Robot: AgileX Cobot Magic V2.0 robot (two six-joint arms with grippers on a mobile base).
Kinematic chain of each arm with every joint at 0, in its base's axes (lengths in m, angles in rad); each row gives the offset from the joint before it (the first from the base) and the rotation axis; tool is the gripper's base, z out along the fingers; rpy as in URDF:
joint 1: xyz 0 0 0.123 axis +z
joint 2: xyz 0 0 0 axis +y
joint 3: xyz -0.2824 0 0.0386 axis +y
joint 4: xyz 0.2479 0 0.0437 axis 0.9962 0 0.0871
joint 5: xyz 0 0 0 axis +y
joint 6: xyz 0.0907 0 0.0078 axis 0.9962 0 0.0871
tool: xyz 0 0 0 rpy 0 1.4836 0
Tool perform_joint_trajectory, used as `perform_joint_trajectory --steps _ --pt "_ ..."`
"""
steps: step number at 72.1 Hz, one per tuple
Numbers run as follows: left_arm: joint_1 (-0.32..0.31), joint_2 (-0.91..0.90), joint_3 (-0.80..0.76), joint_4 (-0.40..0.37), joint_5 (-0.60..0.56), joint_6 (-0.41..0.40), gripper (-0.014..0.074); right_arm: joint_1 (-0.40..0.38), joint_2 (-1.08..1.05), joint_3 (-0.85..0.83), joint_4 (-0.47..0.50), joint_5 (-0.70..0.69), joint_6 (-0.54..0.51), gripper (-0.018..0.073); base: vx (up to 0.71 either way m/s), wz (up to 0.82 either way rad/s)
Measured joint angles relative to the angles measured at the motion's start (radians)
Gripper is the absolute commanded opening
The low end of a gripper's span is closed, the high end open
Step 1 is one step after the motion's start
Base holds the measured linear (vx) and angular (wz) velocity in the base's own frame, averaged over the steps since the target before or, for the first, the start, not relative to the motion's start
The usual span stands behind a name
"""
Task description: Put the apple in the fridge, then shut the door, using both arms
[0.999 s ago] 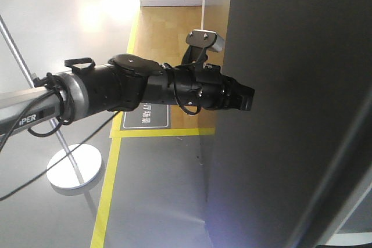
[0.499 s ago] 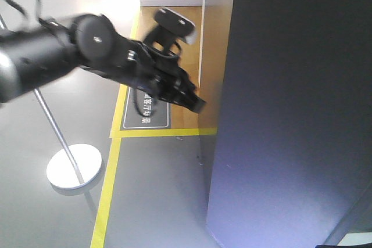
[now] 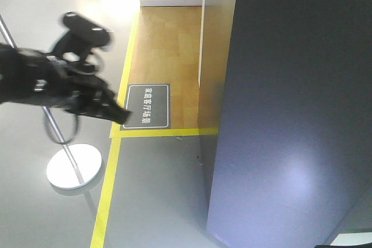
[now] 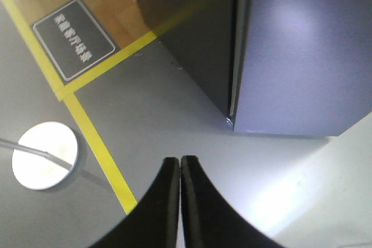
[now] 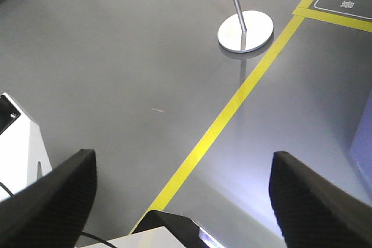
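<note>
Front view: the door [image 3: 290,114] shows its flat grey face, apparently shut on the fridge; the left end effector [image 3: 116,113] hangs well left of it, above the floor, near the stand's pole [image 3: 66,149]; the apple is nowhere in view — presumably inside.

Left wrist view: the left end effector [image 4: 179,166] is pinched closed on nothing; the seam [image 4: 235,56] at the fridge's [image 4: 186,27] near corner looks tight.

Right wrist view: the right end effector [image 5: 183,156] gapes wide and empty over the floor's yellow line [image 5: 232,108].

What remains, I judge, is tidy clearance — keep the left arm off the pole; trust the seam only if it reads even throughout.
</note>
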Motion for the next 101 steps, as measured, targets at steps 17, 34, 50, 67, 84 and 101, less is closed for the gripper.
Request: perform_joint_trajectory --steps 17,34,50,67,84,101 --pt "0.144 -0.119 0.142 -0.309 -0.047 0.289 -0.0006 0.0 0.015 -0.004 -0.024 -0.104 0.001 0.0459 0.0 0.0" --pt "0.148 -0.204 0.242 -0.405 -0.102 0.389 -0.0006 0.0 0.125 -0.163 -0.228 -0.137 0.066 0.0088 0.0 0.0" --pt "0.148 -0.206 0.249 -0.409 -0.109 0.391 -0.0006 0.0 0.267 -0.251 -0.537 -0.153 0.226 -0.0011 0.0 0.0" --pt "0.148 -0.206 0.249 -0.411 -0.109 0.392 -0.0006 0.0 0.416 -0.261 -0.852 -0.259 0.543 -0.0008 0.0 0.0" --pt "0.148 -0.206 0.249 -0.411 -0.109 0.393 -0.0006 0.0 0.561 -0.345 -1.23 -0.302 0.932 -0.0003 0.0 0.0" --pt "0.148 -0.206 0.249 -0.411 -0.109 0.393 -0.0006 -0.08 0.68 -0.452 -1.354 -0.321 1.053 -0.0003 0.0 0.0"
